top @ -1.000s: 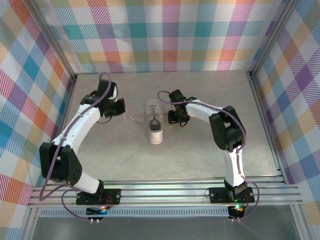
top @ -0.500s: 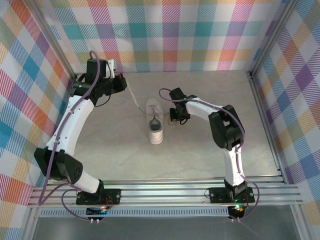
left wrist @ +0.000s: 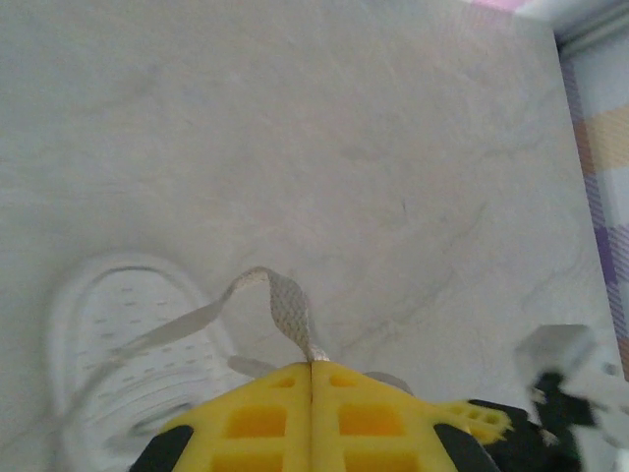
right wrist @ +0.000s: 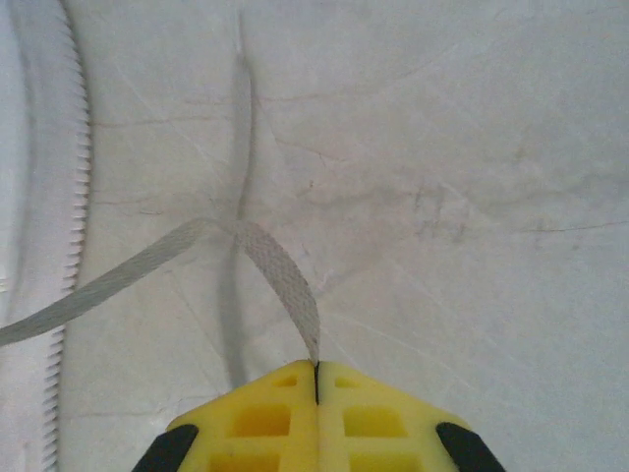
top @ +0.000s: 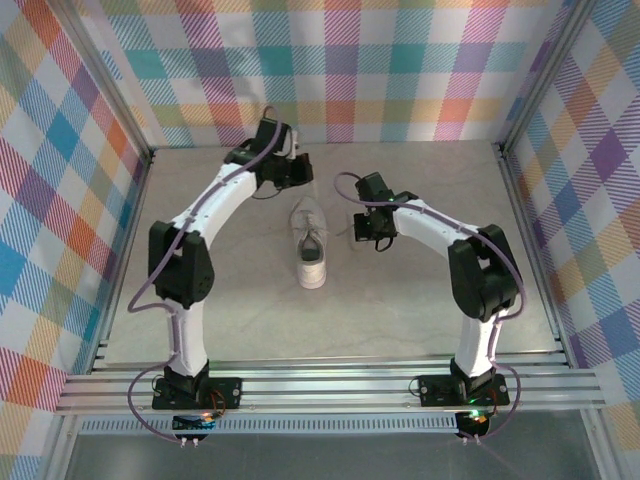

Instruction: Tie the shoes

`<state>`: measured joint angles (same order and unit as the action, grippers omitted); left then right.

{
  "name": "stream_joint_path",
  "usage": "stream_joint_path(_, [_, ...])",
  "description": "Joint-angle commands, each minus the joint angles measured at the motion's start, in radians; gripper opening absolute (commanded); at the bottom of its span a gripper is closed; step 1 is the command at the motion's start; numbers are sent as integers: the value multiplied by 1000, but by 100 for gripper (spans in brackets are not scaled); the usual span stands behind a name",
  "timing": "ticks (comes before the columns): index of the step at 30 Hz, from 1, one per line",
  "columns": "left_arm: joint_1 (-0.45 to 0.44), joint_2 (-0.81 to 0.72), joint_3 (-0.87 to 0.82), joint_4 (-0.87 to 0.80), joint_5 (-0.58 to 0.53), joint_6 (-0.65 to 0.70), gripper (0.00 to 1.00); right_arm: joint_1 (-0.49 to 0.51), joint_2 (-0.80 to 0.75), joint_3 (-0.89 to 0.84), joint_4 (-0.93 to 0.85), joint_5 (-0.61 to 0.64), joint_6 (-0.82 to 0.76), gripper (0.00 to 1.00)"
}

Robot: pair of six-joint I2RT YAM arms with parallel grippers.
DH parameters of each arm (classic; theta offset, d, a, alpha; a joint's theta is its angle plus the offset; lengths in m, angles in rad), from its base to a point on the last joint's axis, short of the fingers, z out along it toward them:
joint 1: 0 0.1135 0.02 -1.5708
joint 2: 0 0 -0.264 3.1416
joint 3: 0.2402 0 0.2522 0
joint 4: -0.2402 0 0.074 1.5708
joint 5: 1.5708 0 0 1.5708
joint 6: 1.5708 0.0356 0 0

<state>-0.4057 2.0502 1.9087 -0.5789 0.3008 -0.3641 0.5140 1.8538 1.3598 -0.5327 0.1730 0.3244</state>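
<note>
sneaker (top: 311,248) beside both hands | left hand (left wrist: 312,370) pinches one lace (left wrist: 286,301) | right hand (right wrist: 315,371) pinches other lace (right wrist: 283,268)

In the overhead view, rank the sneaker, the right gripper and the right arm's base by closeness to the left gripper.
1. sneaker, just on the near side of the left gripper.
2. right gripper, right of the sneaker.
3. right arm's base, at the near edge.

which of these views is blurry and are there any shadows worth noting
Left wrist view: soft all over, with the sneaker hazy and washed out. Right wrist view: sharper, the weave of the lace pinched in the yellow fingers reads clearly, and the lace throws a soft grey shadow on the table. Top external view: even light, crisp, no glare.
</note>
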Motion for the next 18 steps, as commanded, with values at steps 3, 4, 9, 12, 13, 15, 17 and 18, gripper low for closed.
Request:
stream_joint_path(3, [-53, 122, 116, -3, 46, -24, 1, -2, -81, -19, -47, 64, -13, 0])
stream_joint_path(4, [-60, 146, 135, -14, 52, -20, 8, -3, -85, -17, -53, 74, -10, 0])
stream_joint_path(9, [-57, 166, 192, -65, 79, 3, 42, -2, -69, 49, -107, 157, -37, 0])
stream_joint_path(12, [-22, 115, 178, -68, 90, 7, 48, -2, -39, 136, -142, 201, -71, 0])
stream_joint_path(13, [-4, 97, 167, -66, 101, -1, 48, -2, -30, 168, -149, 209, -85, 0])
stream_joint_path(15, [46, 45, 119, -50, 128, -30, 48, -2, -5, 243, -160, 221, -113, 0])
stream_joint_path(17, [94, -19, 40, -13, 152, -52, 48, 1, 27, 323, -172, 220, -146, 0])
stream_joint_path(18, [118, -57, -9, 5, 156, -57, 48, 7, 50, 371, -179, 220, -172, 0])
